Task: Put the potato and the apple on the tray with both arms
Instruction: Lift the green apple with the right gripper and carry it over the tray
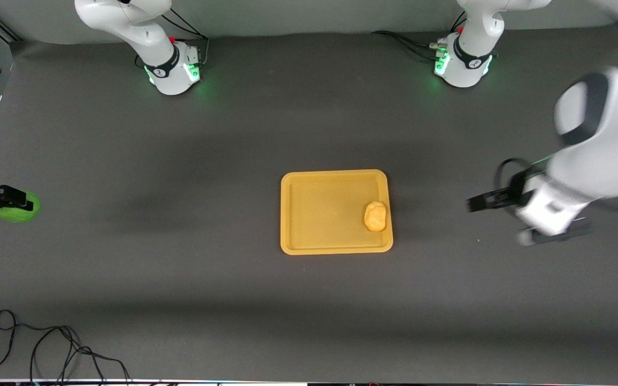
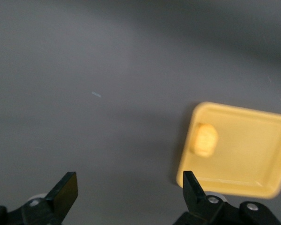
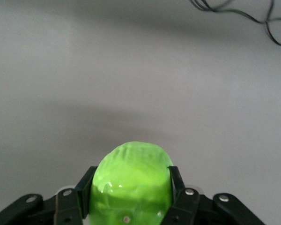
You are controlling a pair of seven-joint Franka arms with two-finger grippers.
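The yellow-orange tray (image 1: 319, 214) lies in the middle of the table. The potato (image 1: 375, 216) rests on it, by the rim toward the left arm's end. My left gripper (image 1: 497, 221) is open and empty over bare table, off that end of the tray. Its wrist view shows the left gripper (image 2: 130, 187), the tray (image 2: 253, 150) and the potato (image 2: 204, 139). My right gripper (image 1: 13, 205) is shut on the green apple (image 1: 22, 209) at the right arm's end of the table. The right wrist view shows the right gripper (image 3: 131, 187) with its fingers pressed on both sides of the apple (image 3: 131, 173).
A loose black cable (image 1: 46, 348) lies on the table near the front camera, toward the right arm's end; it also shows in the right wrist view (image 3: 239, 14). The dark table mat (image 1: 180, 241) stretches between apple and tray.
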